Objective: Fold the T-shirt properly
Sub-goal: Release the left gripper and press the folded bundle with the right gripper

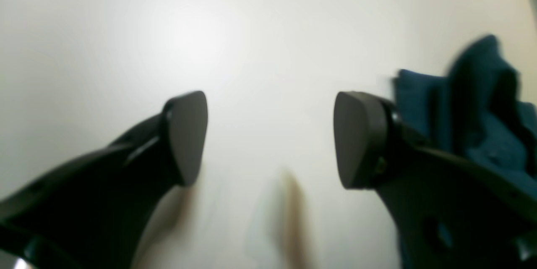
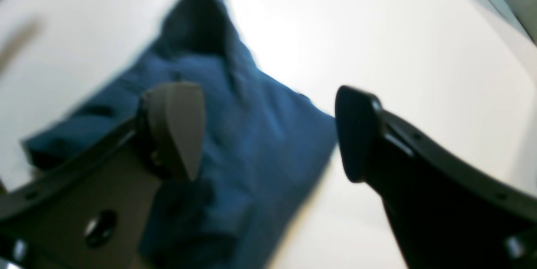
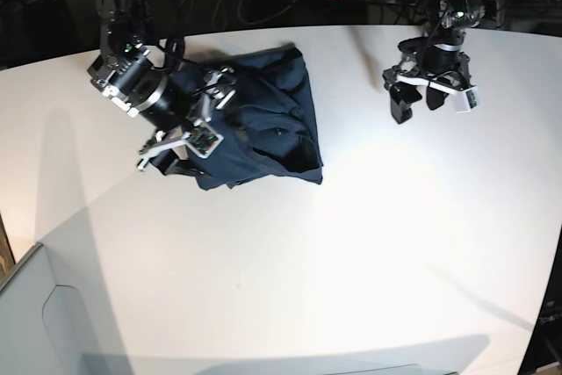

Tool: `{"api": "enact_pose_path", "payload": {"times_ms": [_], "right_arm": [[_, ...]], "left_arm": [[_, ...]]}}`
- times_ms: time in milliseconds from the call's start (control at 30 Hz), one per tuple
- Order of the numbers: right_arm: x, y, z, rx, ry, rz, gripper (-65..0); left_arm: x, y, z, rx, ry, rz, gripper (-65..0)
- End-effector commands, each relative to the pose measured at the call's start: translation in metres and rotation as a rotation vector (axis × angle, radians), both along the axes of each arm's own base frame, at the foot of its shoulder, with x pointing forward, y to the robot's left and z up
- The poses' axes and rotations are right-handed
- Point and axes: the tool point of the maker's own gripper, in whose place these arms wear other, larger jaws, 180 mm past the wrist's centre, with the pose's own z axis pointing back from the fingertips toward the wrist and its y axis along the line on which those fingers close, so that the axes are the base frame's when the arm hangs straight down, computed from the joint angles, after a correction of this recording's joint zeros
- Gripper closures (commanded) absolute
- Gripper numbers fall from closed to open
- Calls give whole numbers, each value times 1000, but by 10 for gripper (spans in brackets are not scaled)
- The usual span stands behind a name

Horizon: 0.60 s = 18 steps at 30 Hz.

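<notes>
On the white counter (image 3: 369, 243), toward its far left part in the base view, the T-shirt (image 3: 263, 125) lies bunched into a rough, rumpled heap of dark navy cloth, with loose folds and a straight edge on the side facing the middle of the counter. The right arm's fingers (image 2: 268, 134) hang spread wide over the T-shirt's near edge with nothing between them; in the right wrist view one pad (image 2: 180, 128) sits over the blue fabric and the other over bare counter. Whether either pad touches the cloth cannot be told from the blurred view. The left arm's fingers (image 1: 270, 139) are well apart from the T-shirt, also spread wide and holding nothing, above bare counter, with a corner of the cloth showing at the edge of the left wrist view.
</notes>
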Motion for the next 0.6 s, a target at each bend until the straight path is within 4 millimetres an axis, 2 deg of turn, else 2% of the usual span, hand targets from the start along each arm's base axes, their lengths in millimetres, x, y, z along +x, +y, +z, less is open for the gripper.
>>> {"api": "enact_pose_path", "payload": {"times_ms": [0, 133, 167, 233, 300, 433, 567], "right_arm": [[2, -1, 12, 30, -37, -3, -334], [6, -22, 9, 6, -31, -63, -37], [7, -24, 9, 2, -32, -68, 0], [5, -25, 4, 0, -17, -69, -17], [2, -20, -4, 7, 8, -54, -5], [-21, 10, -31, 28, 101, 35, -1], [-53, 44, -42, 32, 158, 168, -1]], "left_arm": [[5, 3, 11, 11, -41, -3, -451], [8, 4, 13, 15, -50, -3, -451], [9, 4, 14, 15, -52, -3, -451], [9, 4, 14, 15, -52, -3, -451], [9, 4, 14, 13, -53, -2, -451], [9, 4, 13, 16, -50, -3, -451], [9, 5, 13, 18, -49, -4, -451]]}}
